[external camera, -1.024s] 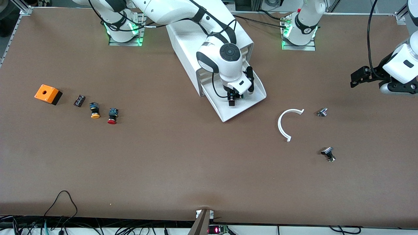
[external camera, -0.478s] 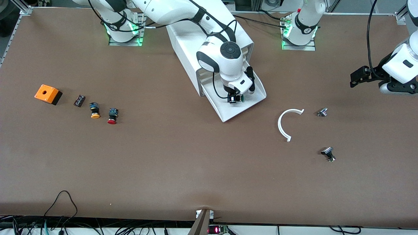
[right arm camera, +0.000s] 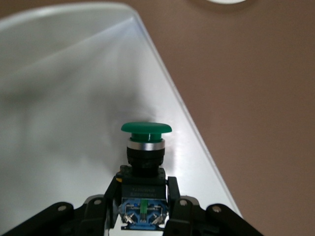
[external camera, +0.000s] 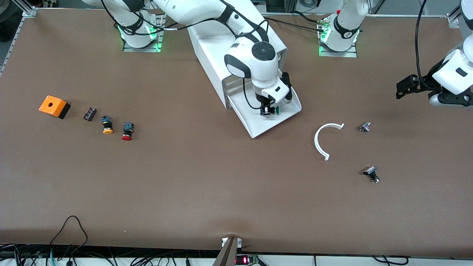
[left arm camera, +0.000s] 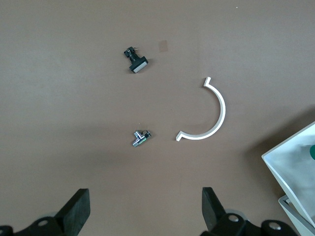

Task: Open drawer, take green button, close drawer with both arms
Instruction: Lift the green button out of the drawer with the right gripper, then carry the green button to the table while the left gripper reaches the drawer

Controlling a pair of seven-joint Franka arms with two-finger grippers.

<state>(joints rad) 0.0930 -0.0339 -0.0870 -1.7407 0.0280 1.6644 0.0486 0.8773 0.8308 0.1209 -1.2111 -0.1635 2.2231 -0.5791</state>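
- Your right tool (external camera: pixel 266 111) pinches the button (external camera: pixel 272 110) by its dark body, green cap sideways, over the pulled-out drawer (external camera: pixel 258 125).
- Your left tool (left arm camera: pixel 145 209) waits spread above the surface (external camera: pixel 207 184), near the white arc (external camera: pixel 322 140).

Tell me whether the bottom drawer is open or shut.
Open: the white plastic bottom drawer sticks out from the white box cabinet, tray exposed.

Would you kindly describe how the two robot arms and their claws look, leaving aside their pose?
Both arms are glossy white with rounded segments and black rings at the joints. The right arm has a round black cap on its wrist and black cables looped along it, ending in a small black right claw. The left arm trails a black cable; its left claw is black, with blocky fingers.
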